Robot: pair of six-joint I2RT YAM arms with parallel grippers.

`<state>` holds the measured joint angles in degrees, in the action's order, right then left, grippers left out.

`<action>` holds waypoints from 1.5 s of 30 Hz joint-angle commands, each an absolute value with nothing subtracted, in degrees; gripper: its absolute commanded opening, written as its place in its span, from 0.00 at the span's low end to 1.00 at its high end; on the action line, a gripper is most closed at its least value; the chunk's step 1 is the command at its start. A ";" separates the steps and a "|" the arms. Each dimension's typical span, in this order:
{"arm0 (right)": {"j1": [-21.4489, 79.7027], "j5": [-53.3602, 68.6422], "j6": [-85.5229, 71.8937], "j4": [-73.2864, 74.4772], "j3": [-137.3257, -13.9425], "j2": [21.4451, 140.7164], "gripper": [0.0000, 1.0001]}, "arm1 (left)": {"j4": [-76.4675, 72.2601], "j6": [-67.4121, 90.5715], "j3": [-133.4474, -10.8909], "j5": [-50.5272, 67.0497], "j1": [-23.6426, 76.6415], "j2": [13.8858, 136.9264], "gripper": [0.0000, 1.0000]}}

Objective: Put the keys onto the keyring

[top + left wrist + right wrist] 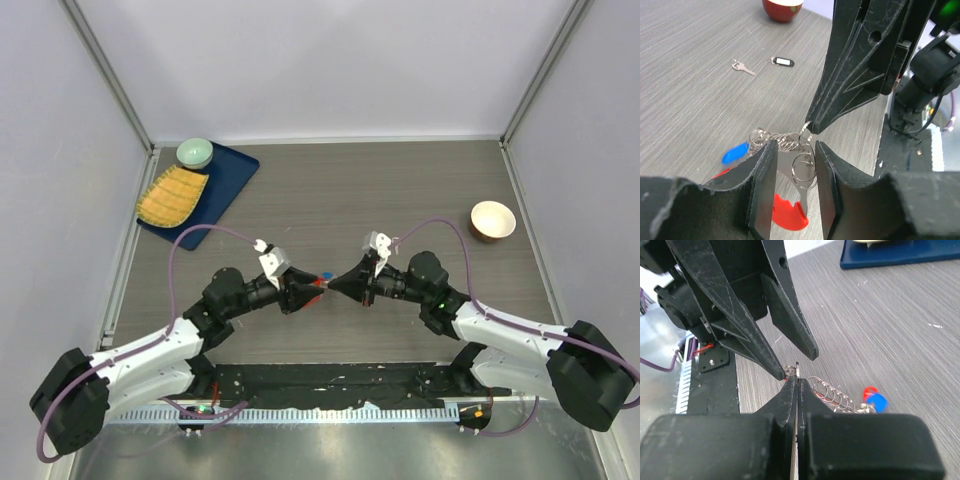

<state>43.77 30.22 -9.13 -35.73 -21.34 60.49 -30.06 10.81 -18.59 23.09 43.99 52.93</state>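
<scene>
Far left, a blue tray [232,180] holds a green bowl [194,152].

**Count of things on the worktop [400,190]**

Keys, three: one silver key [742,67] in the upper left of the frame and two red-headed keys lower down. One keyring [782,140] with one blue tag [735,153]. One black fob [783,61]. Two bowls: one green bowl [194,152], one tan bowl [493,220]. One blue tray [230,178]. Two tools: left tool [312,289], right tool [337,285].
</scene>
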 commanded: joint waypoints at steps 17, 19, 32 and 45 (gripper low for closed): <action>43.77 33.84 -20.57 -66.53 -17.05 64.60 0.01 | -58.18 26.54 -10.11 23.65 43.51 53.18 0.38; 43.77 33.75 -20.48 -66.45 -16.88 64.34 0.01 | -58.18 26.37 -9.32 23.03 43.33 51.25 0.36; 43.77 35.15 -20.22 -65.83 -17.31 64.51 0.01 | -58.62 26.72 -10.81 27.24 42.45 53.25 0.27; 43.86 36.39 -20.39 -65.92 -17.49 65.56 0.01 | -62.58 27.95 -10.99 28.83 42.45 53.79 0.21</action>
